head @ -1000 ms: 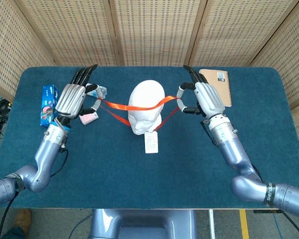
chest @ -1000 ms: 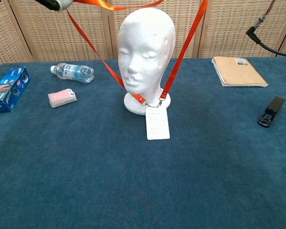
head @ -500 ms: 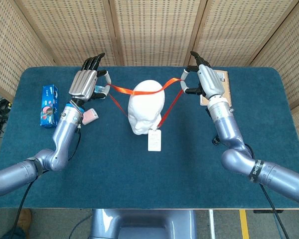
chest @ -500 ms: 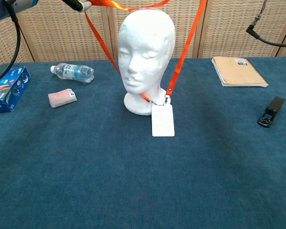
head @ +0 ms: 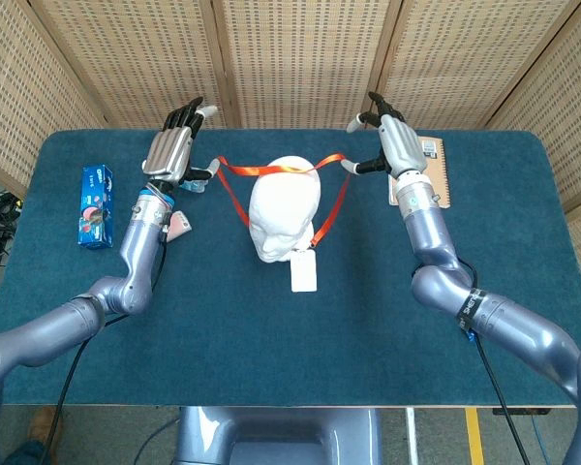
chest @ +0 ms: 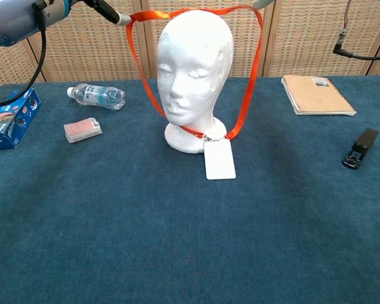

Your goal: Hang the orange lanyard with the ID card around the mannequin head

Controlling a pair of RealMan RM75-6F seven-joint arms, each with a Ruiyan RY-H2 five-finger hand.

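Note:
The white mannequin head (head: 284, 218) (chest: 195, 69) stands mid-table, facing me. The orange lanyard (head: 279, 170) (chest: 249, 88) is stretched wide at the crown's height; its straps run down both sides of the face to the white ID card (head: 303, 273) (chest: 220, 159), which lies on the cloth in front of the base. My left hand (head: 175, 147) (chest: 109, 11) holds the loop's left end on its thumb, fingers extended. My right hand (head: 391, 143) (chest: 260, 4) holds the right end the same way. Both hands sit high, beyond the head.
A blue box (head: 95, 205) (chest: 9, 120), a water bottle (chest: 96, 96) and a pink pack (chest: 82, 129) lie at the left. A brown notebook (chest: 316, 95) and a black stapler (chest: 360, 149) lie at the right. Wicker panels close the far side.
Both hands moved toward the far side of the table, carrying the loop from in front of the face back to the crown. The card shifted slightly right.

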